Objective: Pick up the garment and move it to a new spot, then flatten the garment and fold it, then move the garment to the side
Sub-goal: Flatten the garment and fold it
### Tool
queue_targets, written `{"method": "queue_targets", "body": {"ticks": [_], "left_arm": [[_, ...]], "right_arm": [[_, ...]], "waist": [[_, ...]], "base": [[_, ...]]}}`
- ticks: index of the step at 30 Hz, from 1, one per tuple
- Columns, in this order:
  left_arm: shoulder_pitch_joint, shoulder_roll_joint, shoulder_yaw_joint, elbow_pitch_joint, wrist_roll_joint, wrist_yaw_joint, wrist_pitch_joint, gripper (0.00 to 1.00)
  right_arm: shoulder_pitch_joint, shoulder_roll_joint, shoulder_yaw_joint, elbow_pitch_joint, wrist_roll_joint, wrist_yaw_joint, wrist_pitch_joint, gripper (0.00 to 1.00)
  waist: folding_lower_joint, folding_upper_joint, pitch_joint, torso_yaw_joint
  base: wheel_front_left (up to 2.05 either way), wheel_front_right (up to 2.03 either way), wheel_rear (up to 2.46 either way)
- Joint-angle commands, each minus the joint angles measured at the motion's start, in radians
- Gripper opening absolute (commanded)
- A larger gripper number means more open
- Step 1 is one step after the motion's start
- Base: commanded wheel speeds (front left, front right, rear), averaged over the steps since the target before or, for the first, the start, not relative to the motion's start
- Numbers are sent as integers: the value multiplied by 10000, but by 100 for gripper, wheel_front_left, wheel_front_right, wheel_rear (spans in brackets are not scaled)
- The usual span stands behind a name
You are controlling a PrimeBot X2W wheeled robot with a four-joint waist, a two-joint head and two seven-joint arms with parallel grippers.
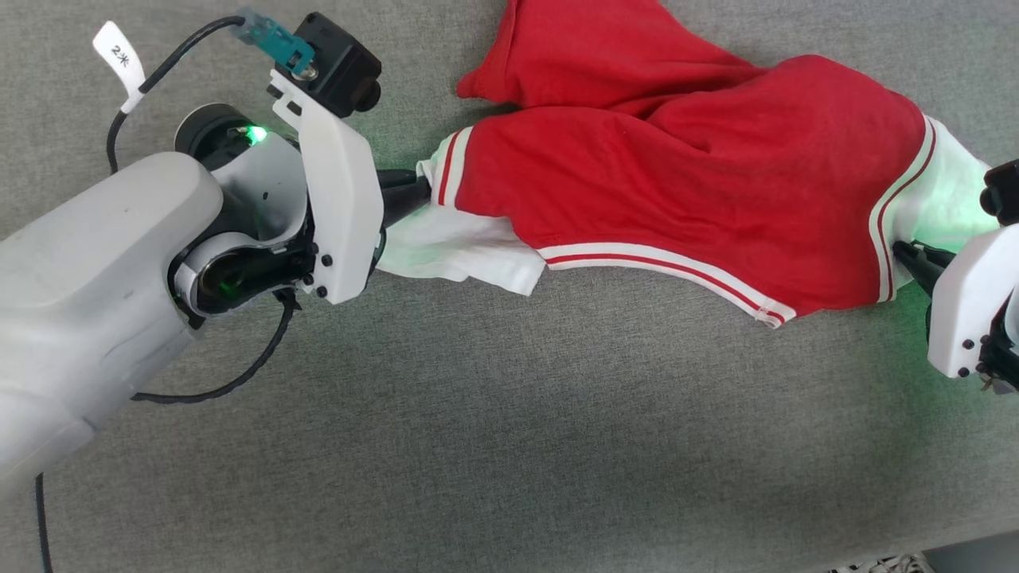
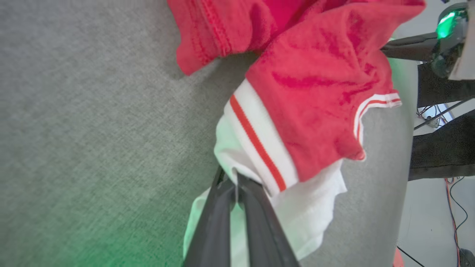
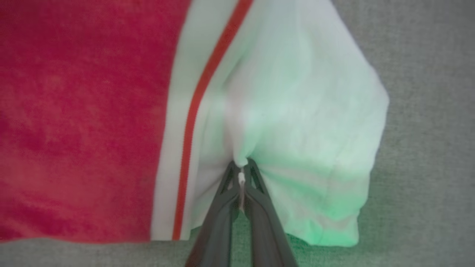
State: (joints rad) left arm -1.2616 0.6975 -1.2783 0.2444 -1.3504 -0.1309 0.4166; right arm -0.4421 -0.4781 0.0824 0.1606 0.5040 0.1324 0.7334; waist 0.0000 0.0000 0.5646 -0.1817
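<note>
— Left gripper (image 1: pixel 415 193) of mine is pinched tight on the white sleeve panel (image 1: pixel 458 253) at the left end of the garment (image 1: pixel 677 183). My wrist view shows the two dark fingers (image 2: pixel 213 222) pressed together with a fold of white fabric between the tips.

— And the right one?

— My right gripper (image 1: pixel 907 253) does the same at the garment's other end. Its jaws are closed on a pinch of the white right sleeve (image 3: pixel 297 92), near the red stripe (image 3: pixel 182 193) of the trim.

— Where does the garment itself sit?

— It is stretched between my two grippers across the grey cloth surface (image 1: pixel 509 414), with the red body in the middle and a white sleeve at each end. Its striped hem (image 1: pixel 661 259) runs along the edge nearer me, and a loose red flap (image 1: pixel 573 48) bunches up on the far side of the body.

— Lying flat or lifted?

— Hard to say. The far flap rests on the grey cloth, but from above I can't tell whether the middle of the body touches it.

— Anything else near it?

— My own black cable (image 1: pixel 239 376) with its white tag (image 1: pixel 119 52) is well apart from the garment, out beyond its left end beside my forearm.
</note>
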Motion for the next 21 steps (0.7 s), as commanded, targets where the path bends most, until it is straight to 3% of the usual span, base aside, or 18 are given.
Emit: {"method": "queue_targets", "body": {"ticks": [1,8,16,21], "left_arm": [[126,27,-30,-68,-59,12,-135,0],[222,80,216,-659,-818,12,-2140,0],[-212,308,441,-1180,-851,12,-4011,0],[-672,600,629,-745,-792,12,-4783,0]], "right_arm": [[455,232,275,624,-24,-31,145,0],[555,103,-1193,-754,450,-19,-914,0],[303,434,-3040,-2629,1628,-19,-469,0],[-920,912,-3902,-2899,1794,-17,-327,0]], "waist": [[0,0,-84,6],[0,0,-663,339],[0,0,-1067,928],[0,0,-1050,1205]], "base": [[0,0,0],[0,0,0],[0,0,0],[0,0,0]]}}
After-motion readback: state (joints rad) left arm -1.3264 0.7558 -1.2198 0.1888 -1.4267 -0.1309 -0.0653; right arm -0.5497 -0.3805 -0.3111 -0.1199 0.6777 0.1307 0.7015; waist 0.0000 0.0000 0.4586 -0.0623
